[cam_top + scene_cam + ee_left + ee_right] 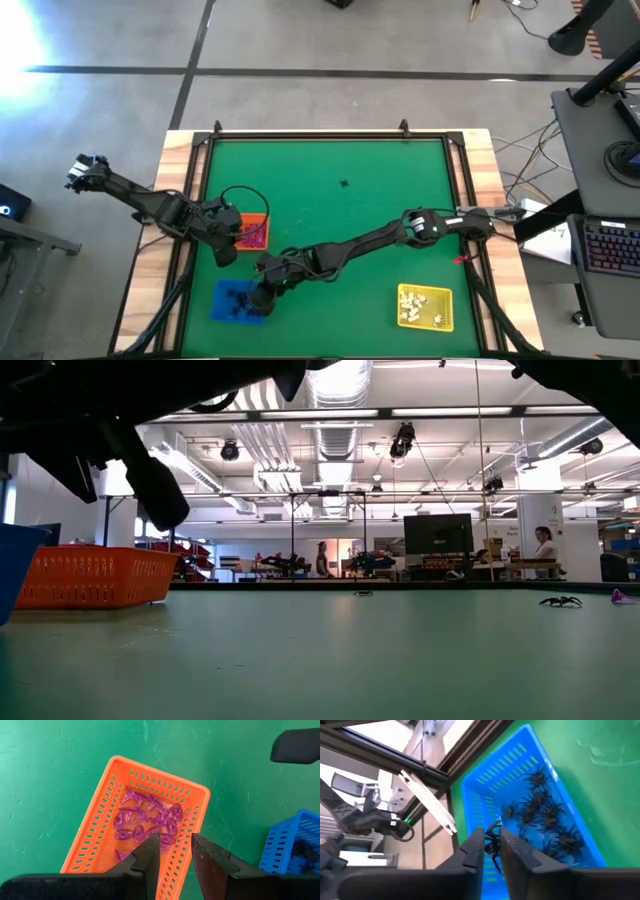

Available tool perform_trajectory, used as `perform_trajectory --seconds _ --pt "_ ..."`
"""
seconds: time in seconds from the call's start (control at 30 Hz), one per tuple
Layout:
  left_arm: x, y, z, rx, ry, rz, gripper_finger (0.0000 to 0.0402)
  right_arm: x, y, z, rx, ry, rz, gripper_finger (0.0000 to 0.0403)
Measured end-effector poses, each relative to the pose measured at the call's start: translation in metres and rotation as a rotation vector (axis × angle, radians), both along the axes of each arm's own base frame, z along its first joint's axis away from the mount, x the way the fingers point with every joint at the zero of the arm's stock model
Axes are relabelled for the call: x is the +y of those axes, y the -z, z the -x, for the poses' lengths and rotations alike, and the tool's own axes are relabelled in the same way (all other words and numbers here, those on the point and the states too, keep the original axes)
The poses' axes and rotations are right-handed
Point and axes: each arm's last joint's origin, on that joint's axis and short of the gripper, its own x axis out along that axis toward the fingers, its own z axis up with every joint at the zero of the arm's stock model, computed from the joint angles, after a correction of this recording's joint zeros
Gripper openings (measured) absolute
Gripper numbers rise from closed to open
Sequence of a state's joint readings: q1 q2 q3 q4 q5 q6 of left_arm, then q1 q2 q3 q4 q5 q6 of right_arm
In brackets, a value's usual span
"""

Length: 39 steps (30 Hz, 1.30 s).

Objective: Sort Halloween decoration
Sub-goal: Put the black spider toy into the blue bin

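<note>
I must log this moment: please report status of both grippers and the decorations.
Right gripper over blue tray, black spider between its fingers. Left gripper open, empty, over orange tray of purple trinkets. Nothing in the way.

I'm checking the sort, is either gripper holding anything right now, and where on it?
The right gripper pinches a black spider trinket by its body, over the blue tray. The left gripper is open and empty above the orange tray.
</note>
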<state>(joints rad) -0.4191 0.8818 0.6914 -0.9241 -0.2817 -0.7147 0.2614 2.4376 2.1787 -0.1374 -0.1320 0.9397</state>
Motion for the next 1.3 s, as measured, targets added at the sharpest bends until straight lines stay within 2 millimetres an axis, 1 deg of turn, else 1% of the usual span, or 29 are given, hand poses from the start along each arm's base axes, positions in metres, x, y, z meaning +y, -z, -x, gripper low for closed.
perform_trajectory --seconds 0.2,0.3,0.4,0.5,0.6,0.67,0.73,0.9,1.1,1.2,1.3 --pt "0.000 0.000 0.000 0.002 0.018 -0.011 0.0094 -0.007 0.000 -0.001 0.005 0.011 0.005 0.0105" --pt "0.000 0.000 0.000 0.002 0.018 -0.010 0.0094 -0.011 0.000 -0.002 0.010 0.020 0.001 0.0126" --pt "0.000 0.000 0.000 0.001 0.018 -0.010 0.0094 -0.015 -0.009 -0.002 -0.008 0.028 -0.004 0.0141" --pt "0.000 0.000 0.000 -0.001 0.019 -0.009 0.0094 -0.019 -0.012 -0.002 -0.009 0.035 -0.004 0.0149" --pt "0.000 0.000 0.000 0.001 0.019 -0.010 0.0094 -0.024 -0.011 0.003 0.087 0.028 -0.002 0.0151" --pt "0.000 0.000 0.001 0.008 0.019 -0.013 0.0094 -0.030 -0.015 0.014 0.206 0.023 0.024 0.0152" --pt "0.001 0.001 0.002 0.020 0.019 -0.018 0.0094 -0.037 -0.027 0.030 0.324 0.024 0.083 0.0152" --pt "0.001 0.002 0.003 0.043 0.025 -0.030 0.0094 -0.059 -0.058 0.075 0.606 0.086 0.297 0.0152" --pt "0.003 0.003 0.006 0.073 0.037 -0.047 0.0094 -0.073 -0.086 0.128 0.930 0.175 0.468 0.0148" --pt "0.002 0.003 0.006 0.072 0.038 -0.046 0.0094 -0.077 -0.085 0.142 1.044 0.196 0.504 0.0140" --pt "0.002 0.003 0.006 0.071 0.037 -0.046 0.0094 -0.078 -0.077 0.147 1.068 0.192 0.502 0.0131"
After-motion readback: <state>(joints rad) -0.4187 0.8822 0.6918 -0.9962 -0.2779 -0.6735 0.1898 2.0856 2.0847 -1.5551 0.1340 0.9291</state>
